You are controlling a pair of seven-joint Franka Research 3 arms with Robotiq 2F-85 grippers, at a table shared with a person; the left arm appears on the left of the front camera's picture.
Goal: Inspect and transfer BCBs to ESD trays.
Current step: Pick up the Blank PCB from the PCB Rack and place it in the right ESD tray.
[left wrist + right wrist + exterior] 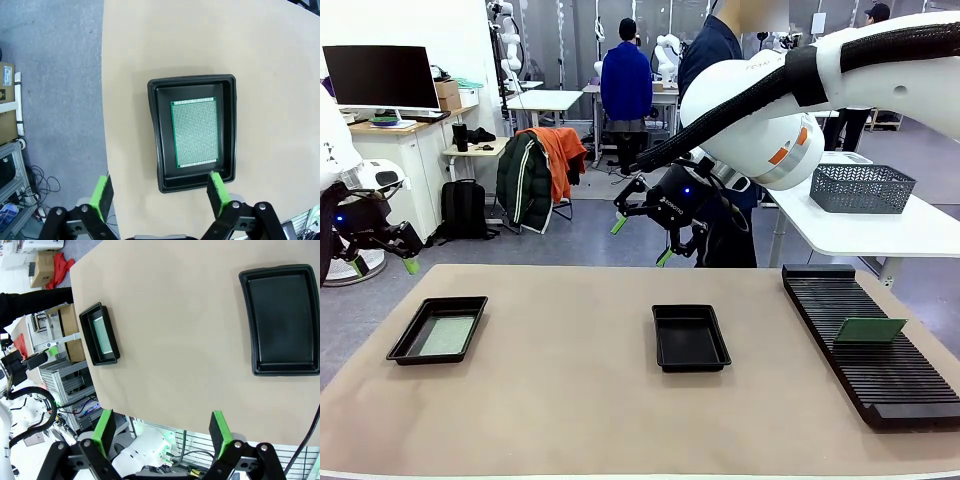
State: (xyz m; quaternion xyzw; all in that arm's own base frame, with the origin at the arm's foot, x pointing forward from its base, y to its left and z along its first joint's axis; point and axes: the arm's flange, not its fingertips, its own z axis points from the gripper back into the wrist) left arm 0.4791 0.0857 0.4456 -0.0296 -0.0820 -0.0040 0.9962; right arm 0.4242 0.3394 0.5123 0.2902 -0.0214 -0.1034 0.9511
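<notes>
Left tool [160, 195]: black two-finger unit with green pads, jaws spread wide, nothing between them; in the front view the left tool [385, 262] hangs off the counter's left edge, raised above it; its wrist camera looks steeply down.

Right tool [640, 241]: same make, jaws likewise wide and empty; carried by a white arm that sweeps in from the upper right and reaches past the middle, held high over the counter's far edge; right tool [162, 431] looks down on the counter from above.

Left ESD tray [155, 130]: shallow black plastic, raised rim, rounded corners; lies near the counter's left edge, long axis running towards the far side, slightly slanted.

BCB [195, 132]: thin flat rectangle, green border, pale finely dotted face; lies flat on the left ESD tray's floor, long axis along the tray's.

Middle ESD tray [690, 338]: identical, floor bare; near the counter's centre, long axis also near-to-far.

Rack [880, 385]: long, black, ribbed with slots; along the right side.

Second BCB [870, 330]: green, propped tilted in the rack, long edge along the ribs.

Counter [570, 390]: matte tan surface, smooth.
</notes>
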